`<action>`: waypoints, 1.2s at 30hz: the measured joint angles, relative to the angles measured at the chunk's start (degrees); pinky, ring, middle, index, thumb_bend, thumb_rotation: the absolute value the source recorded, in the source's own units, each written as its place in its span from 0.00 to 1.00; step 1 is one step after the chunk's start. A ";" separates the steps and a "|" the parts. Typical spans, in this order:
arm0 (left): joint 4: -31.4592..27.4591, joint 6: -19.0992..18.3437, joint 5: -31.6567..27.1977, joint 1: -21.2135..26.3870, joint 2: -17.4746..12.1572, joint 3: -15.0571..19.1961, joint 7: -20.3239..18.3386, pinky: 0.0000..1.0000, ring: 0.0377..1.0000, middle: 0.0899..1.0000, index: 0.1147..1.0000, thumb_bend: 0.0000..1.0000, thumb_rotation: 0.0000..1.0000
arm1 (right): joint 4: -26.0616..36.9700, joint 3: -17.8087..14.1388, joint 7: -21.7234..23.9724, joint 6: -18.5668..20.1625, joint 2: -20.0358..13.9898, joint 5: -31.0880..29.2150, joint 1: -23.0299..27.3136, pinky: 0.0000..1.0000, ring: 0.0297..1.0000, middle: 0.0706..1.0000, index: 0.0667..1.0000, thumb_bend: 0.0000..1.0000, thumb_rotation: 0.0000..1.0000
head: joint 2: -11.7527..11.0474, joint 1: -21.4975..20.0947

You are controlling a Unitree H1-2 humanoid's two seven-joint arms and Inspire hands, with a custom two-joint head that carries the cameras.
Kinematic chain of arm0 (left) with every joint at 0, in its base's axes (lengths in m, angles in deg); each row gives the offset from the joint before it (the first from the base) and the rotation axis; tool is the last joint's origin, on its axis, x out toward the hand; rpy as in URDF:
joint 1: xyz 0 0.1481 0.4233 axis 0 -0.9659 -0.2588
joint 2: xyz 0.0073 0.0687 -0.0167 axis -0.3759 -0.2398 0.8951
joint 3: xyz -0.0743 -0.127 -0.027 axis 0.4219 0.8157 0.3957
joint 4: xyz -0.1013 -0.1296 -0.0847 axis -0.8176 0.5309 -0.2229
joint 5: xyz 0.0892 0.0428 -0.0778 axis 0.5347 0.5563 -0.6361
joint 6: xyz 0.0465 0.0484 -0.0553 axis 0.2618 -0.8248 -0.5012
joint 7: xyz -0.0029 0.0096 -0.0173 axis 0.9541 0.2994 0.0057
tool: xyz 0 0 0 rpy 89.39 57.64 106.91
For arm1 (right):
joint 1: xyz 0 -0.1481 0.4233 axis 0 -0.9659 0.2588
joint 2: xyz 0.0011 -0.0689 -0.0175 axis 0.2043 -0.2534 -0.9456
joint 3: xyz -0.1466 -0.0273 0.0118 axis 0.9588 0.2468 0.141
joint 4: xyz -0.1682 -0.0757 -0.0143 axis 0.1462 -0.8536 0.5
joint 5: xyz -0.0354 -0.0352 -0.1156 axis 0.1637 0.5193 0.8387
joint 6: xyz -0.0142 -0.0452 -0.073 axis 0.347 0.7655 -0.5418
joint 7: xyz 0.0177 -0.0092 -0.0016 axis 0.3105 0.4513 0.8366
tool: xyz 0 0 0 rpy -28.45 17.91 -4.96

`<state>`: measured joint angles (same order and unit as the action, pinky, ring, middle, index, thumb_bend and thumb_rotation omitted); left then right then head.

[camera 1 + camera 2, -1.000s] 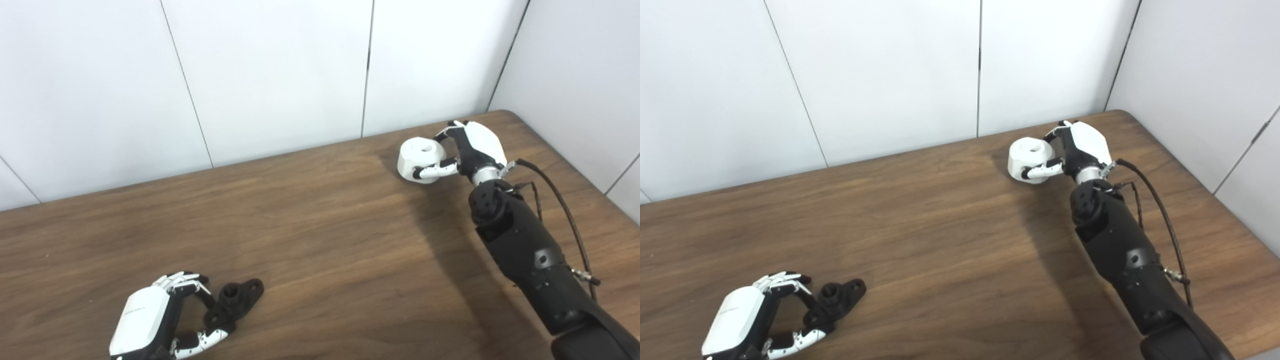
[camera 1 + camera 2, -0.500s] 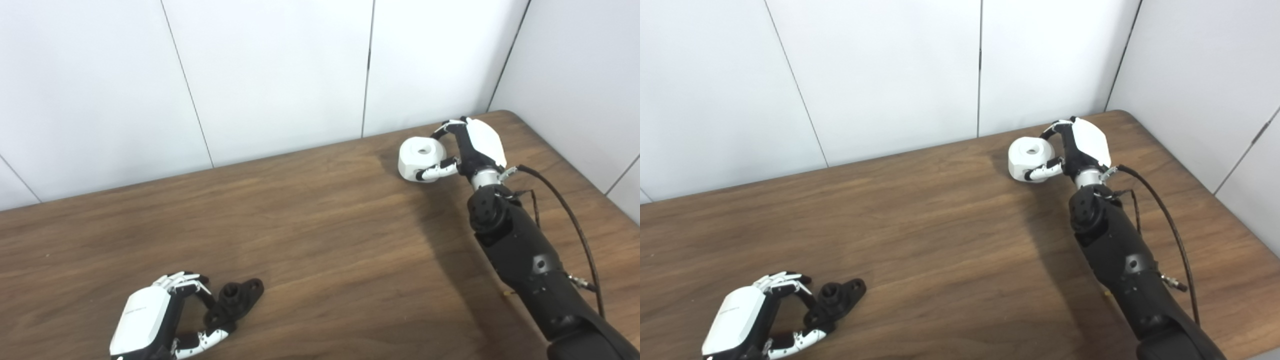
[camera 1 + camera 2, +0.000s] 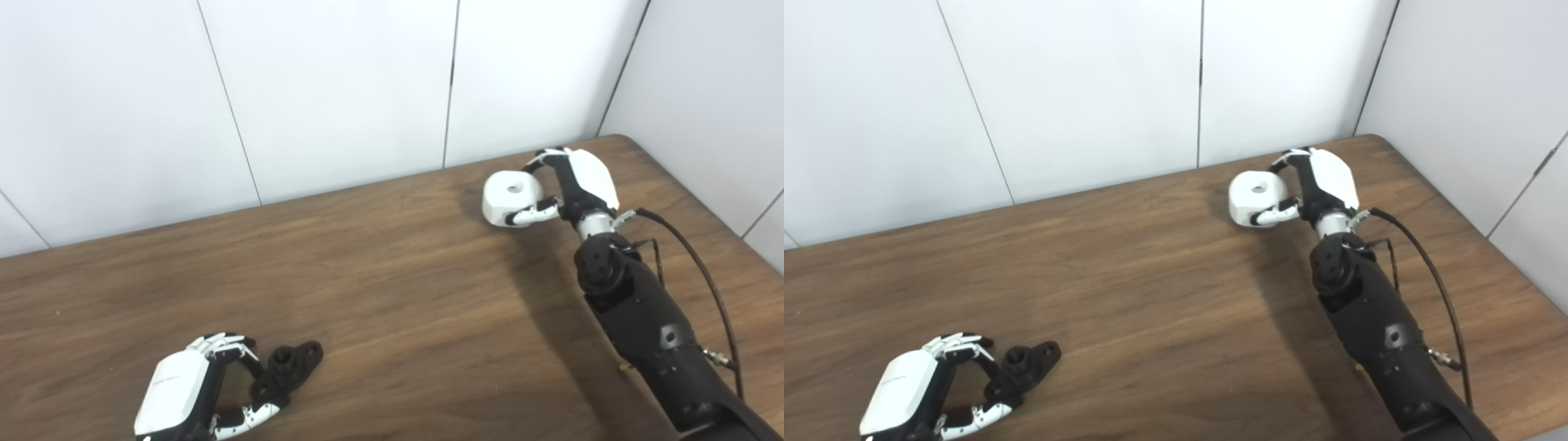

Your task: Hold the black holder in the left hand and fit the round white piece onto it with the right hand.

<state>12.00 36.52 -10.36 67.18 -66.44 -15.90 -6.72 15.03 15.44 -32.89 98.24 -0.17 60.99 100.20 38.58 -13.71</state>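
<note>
Black holder [image 3: 288,366] sits on the wooden worktop [image 3: 380,294] at the near left edge, w/ your left hand [image 3: 190,392] curled around its near end, fingers and thumb pinching it. Far right, near the back corner, your right hand [image 3: 576,184] grips the round white piece [image 3: 508,199], thumb on its near side, fingers at its far side; can't tell if it's clear of the worktop. The two parts are well apart. White panel wall [image 3: 343,92] behind.

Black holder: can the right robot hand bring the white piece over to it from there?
Probably yes: the table between looks bare, and the right robot hand grips the white piece; the black holder sits far across.
</note>
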 measured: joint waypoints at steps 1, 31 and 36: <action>0.00 -0.03 0.01 -0.01 0.09 0.00 0.00 0.90 0.83 0.72 0.42 0.52 0.05 | 1.23 0.38 1.22 0.15 -0.10 0.03 0.00 0.93 0.92 0.82 0.45 0.52 0.14 | 0.00 0.61; 0.86 -0.39 2.75 -0.19 2.91 -1.37 2.34 0.93 0.84 0.73 0.42 0.52 0.05 | 31.35 14.24 27.79 6.51 4.58 4.37 -1.19 0.97 0.92 0.81 0.44 0.53 0.14 | 1.85 13.19; 0.96 -0.81 3.66 -0.20 3.53 -1.62 2.55 0.93 0.85 0.73 0.42 0.52 0.05 | 32.99 14.74 29.37 6.37 5.69 3.67 -2.58 0.97 0.93 0.82 0.44 0.53 0.14 | 2.11 15.91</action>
<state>12.96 35.71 -6.70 66.98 -62.91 -17.52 -4.17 48.01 30.17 -3.52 104.61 5.52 64.65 97.62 40.69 2.19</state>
